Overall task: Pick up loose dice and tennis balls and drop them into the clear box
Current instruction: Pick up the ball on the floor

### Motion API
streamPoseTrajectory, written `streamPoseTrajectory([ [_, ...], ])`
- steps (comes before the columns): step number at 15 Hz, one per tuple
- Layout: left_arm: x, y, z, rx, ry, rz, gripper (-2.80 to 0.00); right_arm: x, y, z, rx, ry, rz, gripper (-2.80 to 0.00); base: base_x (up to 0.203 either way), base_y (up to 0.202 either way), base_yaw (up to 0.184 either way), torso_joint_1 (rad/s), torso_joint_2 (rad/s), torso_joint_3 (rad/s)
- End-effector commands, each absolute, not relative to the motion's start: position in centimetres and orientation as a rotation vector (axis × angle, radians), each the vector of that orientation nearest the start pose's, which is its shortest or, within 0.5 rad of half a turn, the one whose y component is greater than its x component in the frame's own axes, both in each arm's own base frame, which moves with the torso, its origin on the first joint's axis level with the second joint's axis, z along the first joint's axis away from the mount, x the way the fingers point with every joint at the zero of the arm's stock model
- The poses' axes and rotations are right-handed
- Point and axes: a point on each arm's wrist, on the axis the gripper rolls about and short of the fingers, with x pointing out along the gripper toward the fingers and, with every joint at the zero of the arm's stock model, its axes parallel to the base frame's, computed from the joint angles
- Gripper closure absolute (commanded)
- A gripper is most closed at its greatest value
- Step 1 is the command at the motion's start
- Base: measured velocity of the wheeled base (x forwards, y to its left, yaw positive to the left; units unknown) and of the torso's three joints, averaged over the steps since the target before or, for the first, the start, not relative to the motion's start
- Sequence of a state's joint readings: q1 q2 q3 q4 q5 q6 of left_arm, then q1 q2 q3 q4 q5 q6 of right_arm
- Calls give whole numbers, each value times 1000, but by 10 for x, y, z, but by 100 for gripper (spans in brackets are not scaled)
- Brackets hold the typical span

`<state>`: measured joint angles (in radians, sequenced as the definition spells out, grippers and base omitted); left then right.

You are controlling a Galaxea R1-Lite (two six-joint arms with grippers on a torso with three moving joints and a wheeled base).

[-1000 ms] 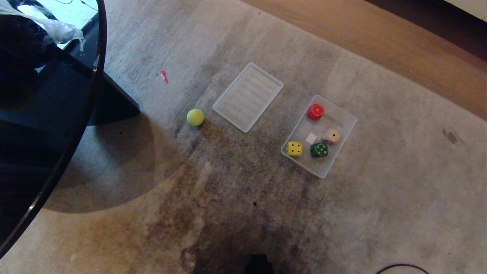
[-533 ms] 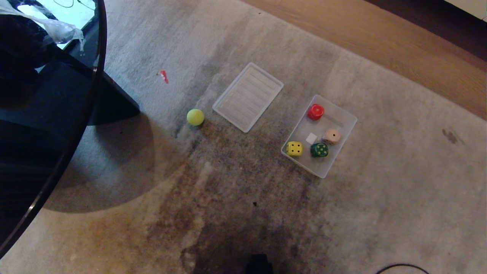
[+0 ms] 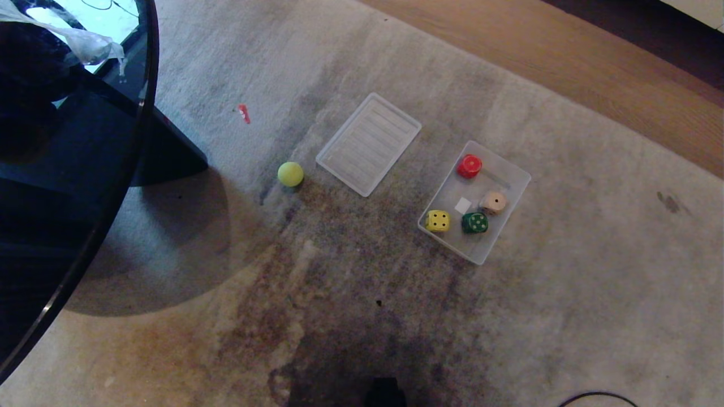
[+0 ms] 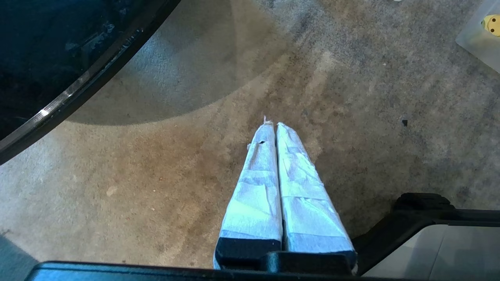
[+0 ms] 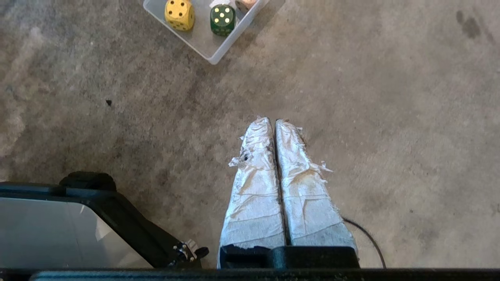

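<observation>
The clear box (image 3: 512,169) sits on the carpet at centre right. Inside it lie several dice: red (image 3: 469,165), beige (image 3: 493,202), yellow (image 3: 438,220) and dark green (image 3: 474,223). One tennis ball (image 3: 290,174) rests loose on the carpet left of the ribbed lid. Neither arm shows in the head view. My left gripper (image 4: 273,125) hangs shut and empty over bare carpet. My right gripper (image 5: 272,121) is shut and empty too, some way short of the box corner (image 5: 213,58) with the yellow die (image 5: 179,14) and green die (image 5: 222,18).
A flat ribbed translucent lid (image 3: 369,143) lies between ball and box. A dark round glass table (image 3: 68,169) fills the left side, its rim in the left wrist view (image 4: 70,93). Wood floor (image 3: 594,62) borders the carpet far right. A black cable (image 3: 599,397) lies near the bottom right.
</observation>
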<state>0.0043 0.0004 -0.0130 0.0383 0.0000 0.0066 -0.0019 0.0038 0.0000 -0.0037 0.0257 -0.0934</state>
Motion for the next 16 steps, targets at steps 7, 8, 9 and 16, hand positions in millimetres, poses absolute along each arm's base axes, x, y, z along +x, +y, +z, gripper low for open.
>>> streamPoseTrajectory([
  [7,-24,0,75,11,26,3,0,-23,1,76,-94,-4,27,0,0,0,0,0,0,0],
  [8,-24,0,75,9,26,4,0,-23,1,76,-94,-4,29,0,0,0,0,0,0,0],
  [9,-24,0,75,9,27,4,0,-23,1,76,-89,-4,27,0,0,0,0,0,0,0],
  [16,-24,0,75,7,27,5,0,-23,1,76,-86,-6,27,0,1,-5,116,1,3,2],
])
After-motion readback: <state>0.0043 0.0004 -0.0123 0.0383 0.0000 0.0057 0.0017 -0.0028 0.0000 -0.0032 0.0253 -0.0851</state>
